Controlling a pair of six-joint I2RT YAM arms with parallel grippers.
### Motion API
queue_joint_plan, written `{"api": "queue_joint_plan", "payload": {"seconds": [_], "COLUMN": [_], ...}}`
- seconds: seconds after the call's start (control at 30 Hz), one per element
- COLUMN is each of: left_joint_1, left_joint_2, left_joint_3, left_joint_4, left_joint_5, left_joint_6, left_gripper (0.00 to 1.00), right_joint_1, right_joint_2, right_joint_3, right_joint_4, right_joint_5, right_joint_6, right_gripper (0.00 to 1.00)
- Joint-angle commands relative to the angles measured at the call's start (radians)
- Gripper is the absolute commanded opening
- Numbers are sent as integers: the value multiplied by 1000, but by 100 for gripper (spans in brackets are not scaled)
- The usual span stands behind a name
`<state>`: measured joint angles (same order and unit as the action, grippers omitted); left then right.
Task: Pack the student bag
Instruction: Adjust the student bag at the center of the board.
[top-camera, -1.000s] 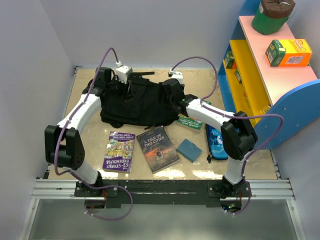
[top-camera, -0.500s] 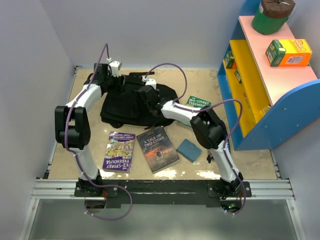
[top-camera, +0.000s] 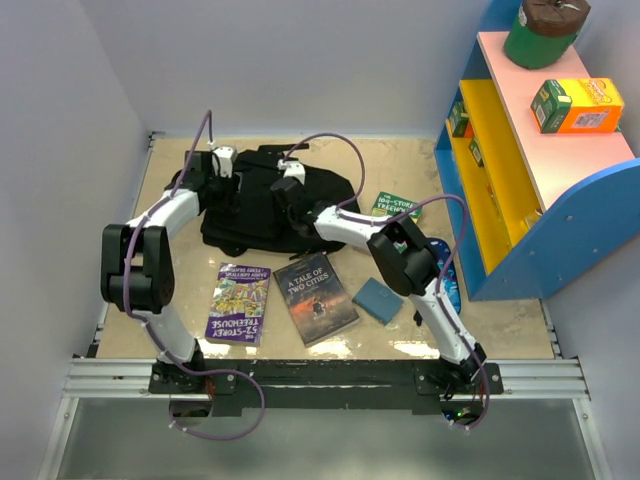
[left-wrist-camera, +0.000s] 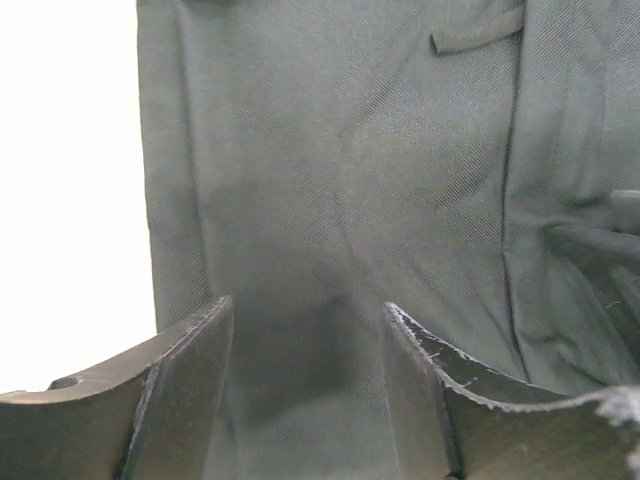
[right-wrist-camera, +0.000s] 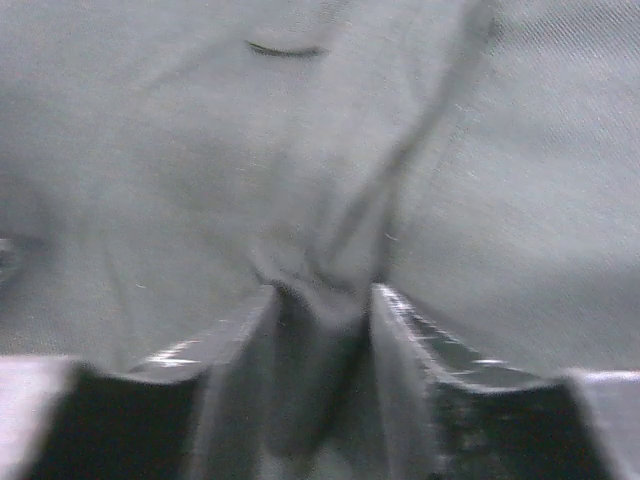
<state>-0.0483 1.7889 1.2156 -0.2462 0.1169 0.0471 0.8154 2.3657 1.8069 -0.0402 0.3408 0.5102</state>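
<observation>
Black fabric makes up the bag (top-camera: 245, 215), which lies flat on the worktop (top-camera: 400, 160) toward the far edge, left of the middle. Its long axis runs left to right, roughly along that far edge; which end is the top cannot be told.

The left hand (top-camera: 218, 168) is placed over the bag's far left end. In its wrist view the left hand (left-wrist-camera: 305, 320) is seen with its fingers (left-wrist-camera: 190, 360) held apart over smooth cloth (left-wrist-camera: 350, 180), nothing being pinched between them.

The right hand (top-camera: 284, 190) is set on the bag's upper face near its middle. In the right wrist view the hand (right-wrist-camera: 322, 295) is narrowed on a raised fold of the bag (right-wrist-camera: 200, 150), which is gathered between the fingers.

Nearer the front edge a purple book (top-camera: 239, 302), a dark book (top-camera: 316, 298) and a small blue notebook (top-camera: 377, 299) are laid in a row, apart from the bag. A green book (top-camera: 397, 207) lies just right of it.
</observation>
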Motion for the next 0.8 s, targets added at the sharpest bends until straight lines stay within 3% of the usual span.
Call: {"api": "queue_joint_plan", "payload": {"seconds": [0.0,0.1,0.3,0.47,0.6,0.77], "left_joint_1": [19,19,-1,-67,-96,-97], "left_joint_2": [-109,-154,-129,62,179,231], "left_joint_3": [-25,-22,48,218,353,377], "left_joint_4": [42,41,76,38,-7,-47], "left_joint_5": [12,102,323,283,332,385], "left_joint_6": [22,40,172,278,348,480], "left_gripper": [63,62,70,73,73,71], "right_joint_1": [8,25,41,42,42,42], "right_joint_2": [-103,-189,-284,-306,-312,-335], "right_joint_3": [-173,-314,-483,-521,-535,-583], "right_joint_4": [3,72,128,111,97,62], "right_joint_5": [-51,-82,-141,-120,-118,-85], "right_joint_6": [5,-10,-30,-35,-36,-24], "right_gripper": [30,13,0,0,0,0]}}
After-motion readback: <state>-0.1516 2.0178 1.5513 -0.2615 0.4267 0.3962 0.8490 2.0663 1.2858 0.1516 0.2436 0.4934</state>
